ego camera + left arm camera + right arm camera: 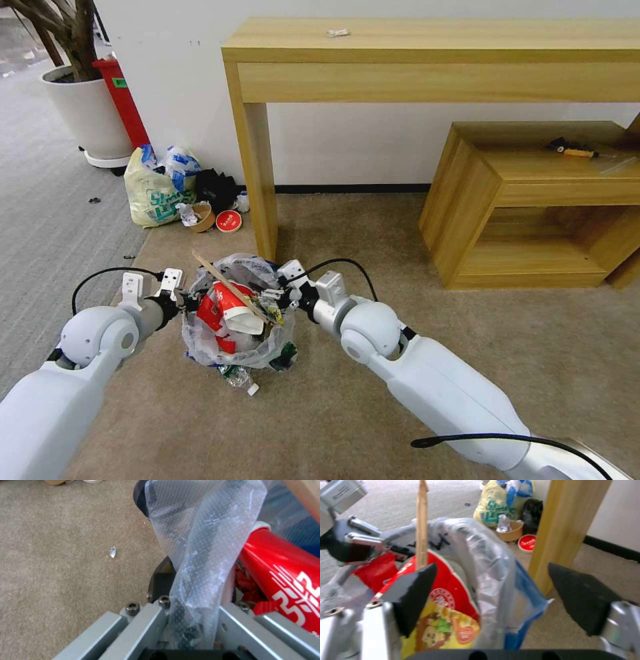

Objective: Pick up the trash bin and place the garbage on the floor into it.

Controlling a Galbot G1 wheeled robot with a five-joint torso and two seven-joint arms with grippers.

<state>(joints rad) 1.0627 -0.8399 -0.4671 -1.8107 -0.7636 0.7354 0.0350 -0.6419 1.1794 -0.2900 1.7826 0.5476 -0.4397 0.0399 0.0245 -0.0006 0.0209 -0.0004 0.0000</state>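
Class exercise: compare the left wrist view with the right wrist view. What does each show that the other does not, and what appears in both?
Left wrist view alone: the left gripper shut on the trash bin's bagged rim, and a clear scrap on the carpet.

Right wrist view alone: the right gripper open across the far rim, a wooden stick, the yellowish bag, a red lid and a table leg.

Both: the trash bin, red wrappers and the floor.

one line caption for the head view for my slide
Left end effector grips the rim of the full bin; open right end effector straddles the opposite rim, above the carpet.
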